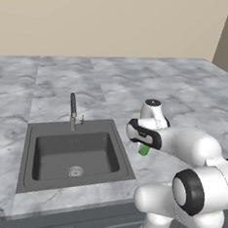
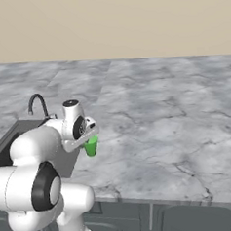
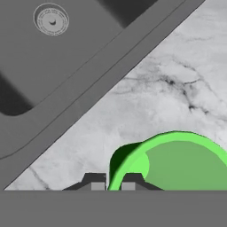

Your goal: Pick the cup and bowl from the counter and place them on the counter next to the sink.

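My gripper (image 3: 110, 182) is shut on the rim of the small green cup (image 3: 177, 164), one finger inside the rim and one outside. In the left base view the cup (image 1: 144, 150) hangs under the hand just right of the sink (image 1: 71, 178). From the right base view the gripper (image 2: 90, 139) holds the cup (image 2: 91, 146) low over the marble counter (image 2: 152, 129), beside the sink's right rim (image 2: 11, 137). I cannot tell whether the cup's base touches the counter. The bowl is out of view.
A thin faucet (image 1: 73, 110) stands behind the basin, and the round drain (image 3: 51, 20) lies in its floor. Bare marble counter (image 1: 137, 88) stretches behind and to the right of the cup. A beige wall closes the back.
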